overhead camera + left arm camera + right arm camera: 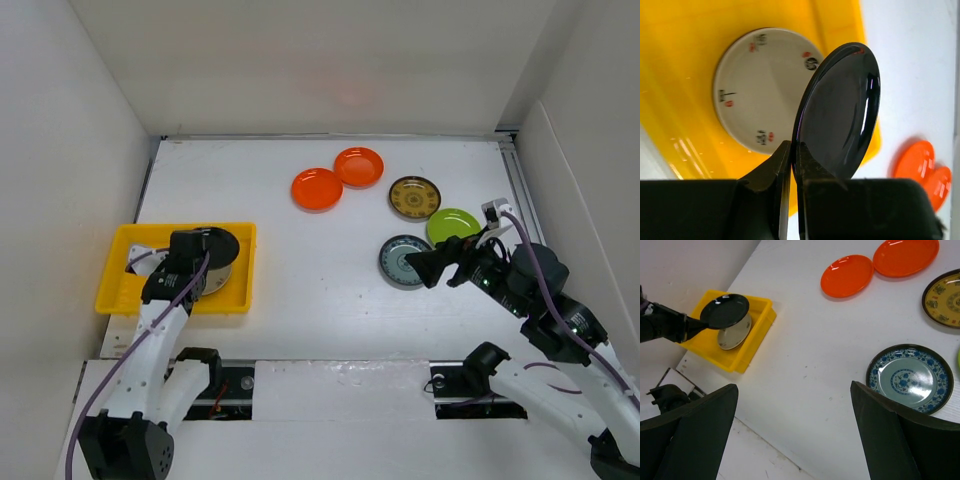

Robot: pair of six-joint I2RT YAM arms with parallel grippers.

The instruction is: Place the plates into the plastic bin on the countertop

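Left gripper [792, 150]: clenched on the rim of a round glossy black plate [840, 115], both fingers pinching its near edge
Black plate: held tilted in the air above the shallow rectangular yellow plastic bin [115, 285], partly over the cream plate
Cream plate [755, 90]: a round cream dish with small red and black marks, lying inside the bin in its right half; whether it sits flat I cannot tell
Yellow bin: on the large flat white countertop [300, 270], at the near left, close to the left white wall [70, 130]
Right gripper [794, 390]: released, jaws spread wide with nothing between them, hovering high over the countertop near the blue plate
Blue plate [910, 379]: a round grey-blue patterned dish with a dark rim, flat on the countertop at the right, partly hidden behind the right finger in the right wrist view
Lime green plate [452, 225]: round, just beyond the blue plate to the far right, near it
Gold-patterned plate [414, 197]: round and dark with a gold design, farther back, between the green plate and the orange pair
Orange plates [317, 189] [359, 167]: two round plain dishes at the far middle, edges touching or overlapping, well apart from the bin
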